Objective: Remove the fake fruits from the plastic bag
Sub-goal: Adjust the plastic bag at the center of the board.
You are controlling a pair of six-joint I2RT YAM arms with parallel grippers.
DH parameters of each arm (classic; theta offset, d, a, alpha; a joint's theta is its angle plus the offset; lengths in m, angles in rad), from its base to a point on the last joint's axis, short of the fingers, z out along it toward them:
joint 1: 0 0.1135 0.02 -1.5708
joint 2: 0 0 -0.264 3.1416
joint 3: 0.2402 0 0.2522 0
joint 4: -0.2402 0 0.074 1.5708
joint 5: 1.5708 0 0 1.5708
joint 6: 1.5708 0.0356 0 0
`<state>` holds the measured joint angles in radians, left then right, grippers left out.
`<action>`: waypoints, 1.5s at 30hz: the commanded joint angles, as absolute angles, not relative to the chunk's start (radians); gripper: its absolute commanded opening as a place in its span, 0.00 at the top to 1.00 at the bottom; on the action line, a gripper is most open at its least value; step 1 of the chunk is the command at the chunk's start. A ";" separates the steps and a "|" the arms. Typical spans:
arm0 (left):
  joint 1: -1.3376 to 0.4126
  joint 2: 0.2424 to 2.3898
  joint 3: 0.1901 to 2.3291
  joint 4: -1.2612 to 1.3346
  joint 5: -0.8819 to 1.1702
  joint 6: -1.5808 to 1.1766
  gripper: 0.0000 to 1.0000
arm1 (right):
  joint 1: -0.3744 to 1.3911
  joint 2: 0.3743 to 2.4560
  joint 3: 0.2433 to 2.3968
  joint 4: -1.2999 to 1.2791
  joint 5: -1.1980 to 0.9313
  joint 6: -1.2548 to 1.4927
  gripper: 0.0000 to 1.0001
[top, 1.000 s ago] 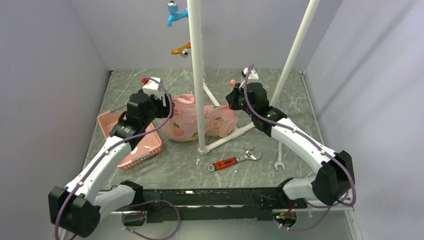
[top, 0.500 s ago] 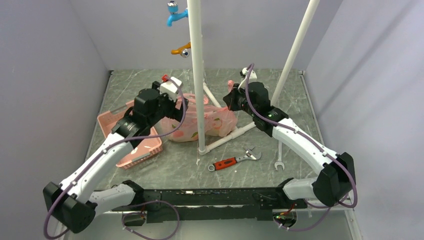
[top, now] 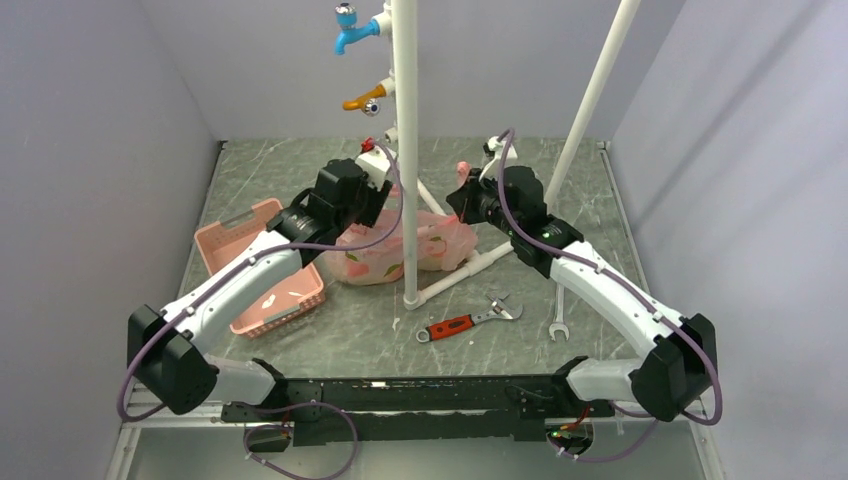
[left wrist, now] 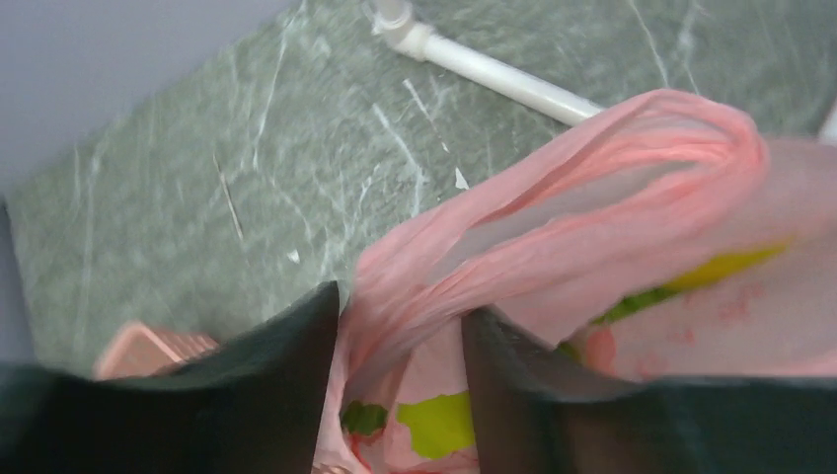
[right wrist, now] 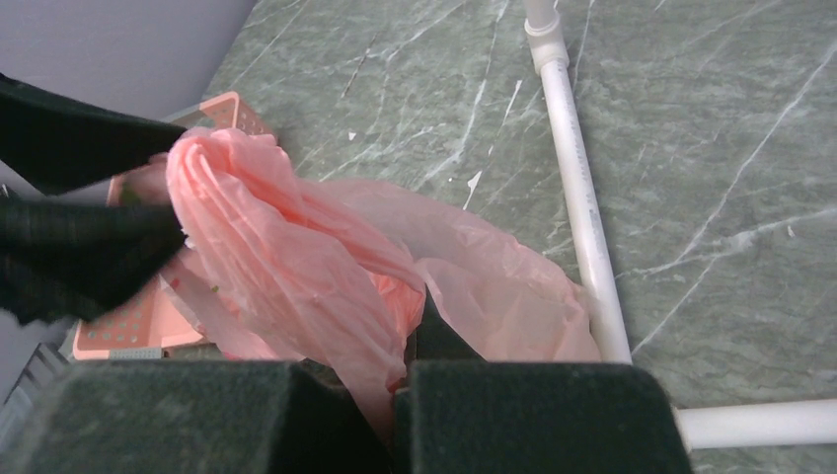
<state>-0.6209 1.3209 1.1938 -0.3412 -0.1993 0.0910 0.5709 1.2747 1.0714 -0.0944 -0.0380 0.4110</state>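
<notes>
The pink plastic bag [top: 440, 240] lies crumpled on the table against the white post. My left gripper [top: 385, 212] is at its upper left. In the left wrist view the fingers [left wrist: 266, 395] are closing round a bunched strip of the bag [left wrist: 612, 197]. My right gripper [top: 463, 200] is at the bag's upper right, shut on a fold of the bag [right wrist: 296, 267], with its tips [right wrist: 400, 380] together. Green and yellow patches [left wrist: 439, 420] show at the bag. I cannot tell if they are fruit or print. No fruit lies outside the bag.
A white pipe post [top: 405, 150] rises right in front of the bag, with a base pipe [top: 460, 272] along the table. A rigid pink basket [top: 262, 270] stands at the left. An adjustable wrench [top: 465, 322] and a spanner [top: 558, 315] lie near the front.
My left arm has swung right from above the basket to the bag's upper left. The bag's left part has bunched up. The post shifted slightly right. The right arm has barely moved.
</notes>
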 commanded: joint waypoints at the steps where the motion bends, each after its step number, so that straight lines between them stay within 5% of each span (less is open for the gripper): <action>1: -0.613 1.376 1.302 -0.352 -0.475 0.031 0.74 | 0.567 1.213 1.033 -0.062 -0.015 0.405 1.00; 3: -0.598 1.368 1.323 -0.359 -0.509 0.009 0.95 | 0.567 1.215 1.023 -0.053 -0.003 0.401 1.00; 7: -0.565 1.305 1.328 -0.342 -0.467 -0.064 1.00 | 0.565 1.268 1.068 -0.058 0.025 0.393 1.00; 14: -0.452 1.165 1.226 -0.292 -0.397 -0.183 1.00 | 0.482 1.433 1.254 -0.056 -0.058 0.416 1.00; 25: -0.046 1.167 1.303 -0.103 0.175 -0.561 1.00 | 0.391 1.581 1.663 -0.150 -0.116 0.387 1.00; 33: 0.018 1.181 1.098 -0.011 0.429 -0.566 1.00 | 0.387 1.418 1.245 -0.008 -0.179 0.435 1.00; 41: 0.028 0.987 0.777 -0.076 0.410 -0.547 1.00 | 0.408 1.235 0.894 0.028 -0.262 0.473 0.96; 45: 0.026 0.805 0.683 -0.092 0.467 -0.564 0.73 | 0.415 1.162 0.840 -0.048 -0.261 0.440 0.82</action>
<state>-0.0113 0.9909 0.7208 -0.1116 0.4896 -0.5831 0.4366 1.2594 0.8600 -0.0158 -0.3004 0.4892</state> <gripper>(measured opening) 0.149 0.117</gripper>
